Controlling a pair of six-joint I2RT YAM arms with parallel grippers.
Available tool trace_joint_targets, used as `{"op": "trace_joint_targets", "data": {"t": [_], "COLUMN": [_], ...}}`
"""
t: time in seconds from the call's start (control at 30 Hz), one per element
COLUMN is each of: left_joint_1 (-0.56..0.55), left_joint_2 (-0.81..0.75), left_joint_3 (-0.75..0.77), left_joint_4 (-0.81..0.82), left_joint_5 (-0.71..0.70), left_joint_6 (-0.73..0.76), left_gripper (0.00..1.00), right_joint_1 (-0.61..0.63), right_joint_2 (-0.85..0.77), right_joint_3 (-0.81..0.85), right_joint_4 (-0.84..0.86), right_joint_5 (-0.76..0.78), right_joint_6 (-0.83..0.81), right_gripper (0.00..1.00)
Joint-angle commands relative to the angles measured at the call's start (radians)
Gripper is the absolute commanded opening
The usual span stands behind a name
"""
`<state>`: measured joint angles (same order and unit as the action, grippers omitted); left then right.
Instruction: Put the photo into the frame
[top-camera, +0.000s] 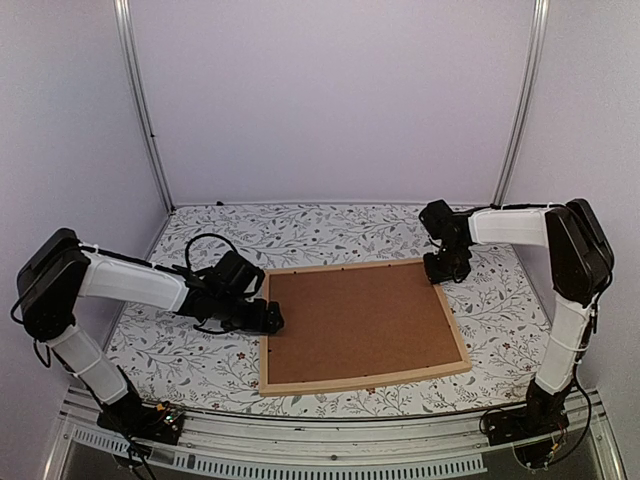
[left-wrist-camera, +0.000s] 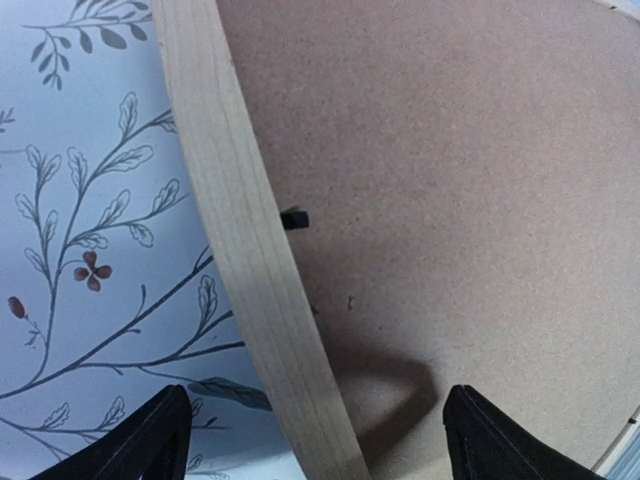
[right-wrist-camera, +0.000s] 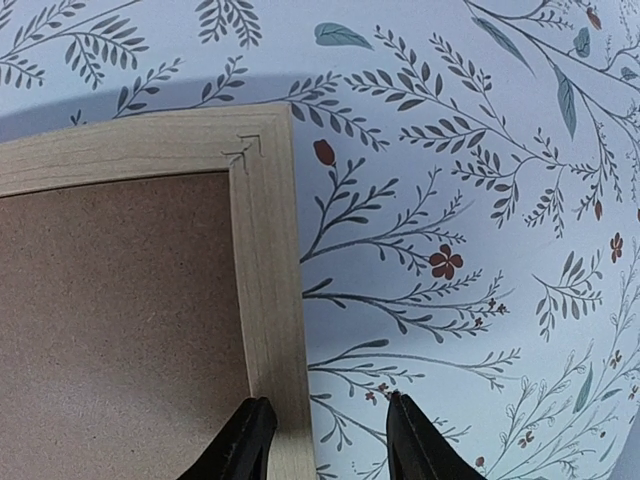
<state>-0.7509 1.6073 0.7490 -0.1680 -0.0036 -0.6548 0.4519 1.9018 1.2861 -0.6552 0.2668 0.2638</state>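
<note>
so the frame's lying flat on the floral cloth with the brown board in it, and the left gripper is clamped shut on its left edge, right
Not clamped shut: the left wrist view shows the left gripper wide open, its jaws straddling the left strip of the frame without closing on it. The rest holds: the frame lies flat on the floral cloth, with the brown board in it.

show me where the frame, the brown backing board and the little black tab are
frame (top-camera: 368, 378): top view, on its near wooden strip
backing board (top-camera: 355, 318): top view, middle of the brown panel
black tab (left-wrist-camera: 293, 218): left wrist view, on the tab itself
</note>
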Motion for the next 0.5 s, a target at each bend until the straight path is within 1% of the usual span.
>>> {"op": "trace_joint_targets", "data": {"t": [0.0,0.47], "left_joint_1": [-0.014,-0.031], "left_joint_2": [0.053,0.124], "left_joint_3": [-0.008,0.01], "left_joint_4": [0.013,0.031], "left_joint_5": [0.053,0.082], "left_joint_6": [-0.003,0.007], "left_gripper": [0.9,0.87], "right_joint_1": [0.058,0.163], "right_joint_2": [0.061,0.164], "right_joint_3": [0.011,0.055], "right_joint_4": [-0.033,-0.065], "right_joint_5": [-0.022,0.053], "right_joint_6": [0.03,0.083], "right_gripper": [0.43,0.43]}}
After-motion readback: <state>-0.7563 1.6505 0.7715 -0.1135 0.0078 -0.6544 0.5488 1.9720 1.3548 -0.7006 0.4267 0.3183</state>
